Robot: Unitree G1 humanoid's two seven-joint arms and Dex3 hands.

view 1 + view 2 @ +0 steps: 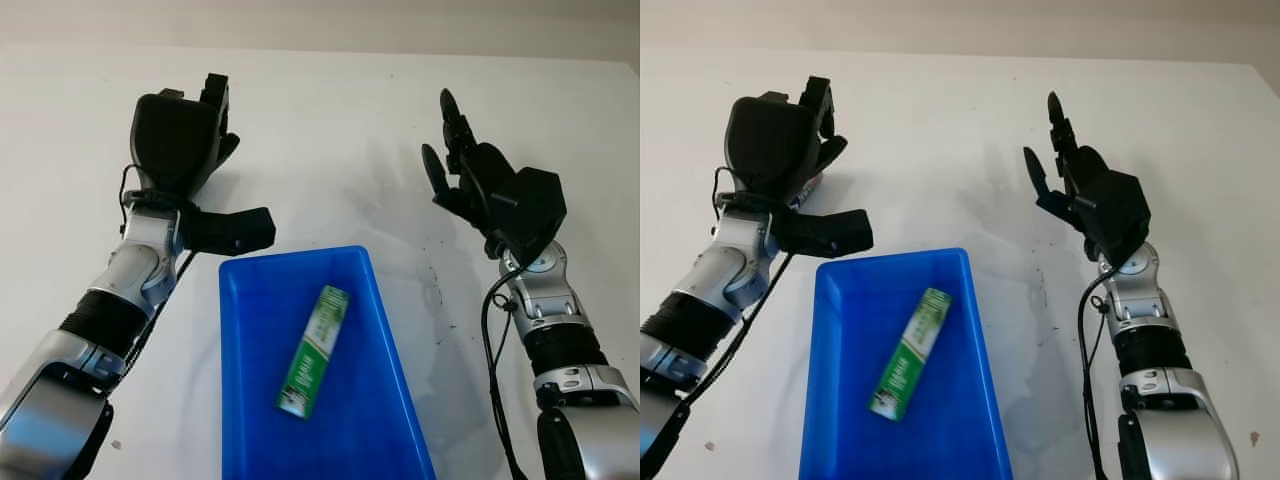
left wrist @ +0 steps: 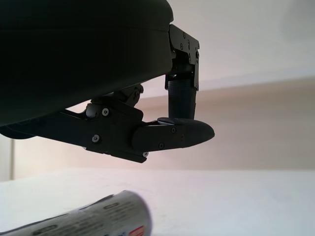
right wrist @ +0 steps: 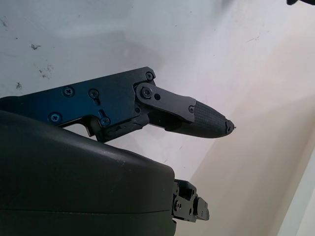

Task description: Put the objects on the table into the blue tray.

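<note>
Left eye view is showing a white table [image 1: 330,130] with a blue tray [image 1: 240,400] sitting near its front edge, between the two arms. A green toothpaste box [image 1: 314,350] is lying inside the tray, slanting from the near left toward the far right; white lettering is running along it but is too small to read. The left hand [image 1: 185,135] is hovering over the table beyond the tray's far left corner, closed and holding nothing, its thumb sticking out toward the tray. Just beneath that hand, the left wrist view is showing a silvery cylindrical object [image 2: 83,221] lying on the table, with grey print and a small red mark on its label, none of it legible. The fingers [image 2: 182,98] are standing clear above it, not touching. The right hand [image 1: 470,165] is hanging open over the table to the right of the tray, fingers pointing away from the robot, gripping nothing.
</note>
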